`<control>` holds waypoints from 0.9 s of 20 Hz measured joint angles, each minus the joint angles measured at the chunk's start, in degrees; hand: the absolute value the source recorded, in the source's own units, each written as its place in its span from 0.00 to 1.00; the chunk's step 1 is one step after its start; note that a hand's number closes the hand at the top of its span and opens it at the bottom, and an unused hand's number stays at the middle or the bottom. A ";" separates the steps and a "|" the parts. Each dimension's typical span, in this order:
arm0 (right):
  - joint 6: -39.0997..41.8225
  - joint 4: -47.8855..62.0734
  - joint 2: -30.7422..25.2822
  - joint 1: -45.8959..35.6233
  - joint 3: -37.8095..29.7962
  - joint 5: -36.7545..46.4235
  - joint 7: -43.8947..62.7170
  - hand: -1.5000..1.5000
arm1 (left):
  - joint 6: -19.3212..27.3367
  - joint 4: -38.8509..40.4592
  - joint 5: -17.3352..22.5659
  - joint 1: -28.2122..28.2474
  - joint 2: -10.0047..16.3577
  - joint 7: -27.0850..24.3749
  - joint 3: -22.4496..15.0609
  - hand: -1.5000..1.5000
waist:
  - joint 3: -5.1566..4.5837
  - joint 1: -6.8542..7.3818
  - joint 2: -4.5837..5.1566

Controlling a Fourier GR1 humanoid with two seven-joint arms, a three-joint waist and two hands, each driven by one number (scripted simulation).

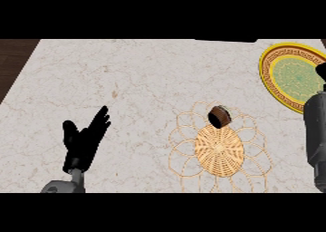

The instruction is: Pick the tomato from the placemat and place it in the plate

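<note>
Head view here, so everything's seen from steeply above. The tomato (219, 115) sits on the placemat (220, 152), at the far edge of the woven middle, just where the wire loops start. Honestly it doesn't look much like a tomato: a small dark oval, brownish-red on one side and nearly black on the other. It seems to be tipped up on its side, with its long axis running roughly away from the robot.

The bit that matters is that the right hand (325, 74) is up at the right edge of the view, over the near-right side of the plate (293, 74). So the tomato lies to its left and back toward the robot. Only a black sliver of that hand shows, so I can't tell how it's set or whether it has hold of anything.

The left hand (85, 136) is resting open, fingers up, out on the bare counter (126, 77). It holds nothing and is well apart from the tomato, on the side away from the plate.

My guess is the right one does the job, since it's on the plate's side. It'd have to come back and left, and close across the short width of the oval. The tomato isn't picked up yet.
</note>
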 measured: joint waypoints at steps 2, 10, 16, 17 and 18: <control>-1.15 2.92 -1.13 -0.35 -1.87 -1.20 0.75 1.00 | 0.12 -0.70 -0.08 0.35 -0.08 0.26 -0.16 0.50 | 0.00 -0.10 -0.13; -1.76 18.01 -6.50 -2.72 -7.91 -15.82 -4.79 0.00 | 0.01 -1.41 -0.03 1.37 -0.14 0.30 -0.30 0.50 | 0.22 -0.20 -0.15; -6.53 20.58 -7.12 -3.68 -8.76 -26.20 -18.22 0.00 | -0.42 -0.91 0.02 2.09 0.08 -0.69 -0.04 0.50 | 0.36 -0.46 -0.28; -7.81 20.13 -6.79 -3.55 -8.71 -27.61 -20.47 0.00 | -0.58 -0.93 0.16 2.17 0.11 -0.82 0.03 0.50 | 0.37 -0.48 -0.30; -8.78 19.49 -6.81 -3.61 -8.76 -29.05 -22.27 0.00 | -0.81 -1.01 0.33 2.30 0.38 -0.81 0.24 0.50 | 0.41 -0.44 -0.30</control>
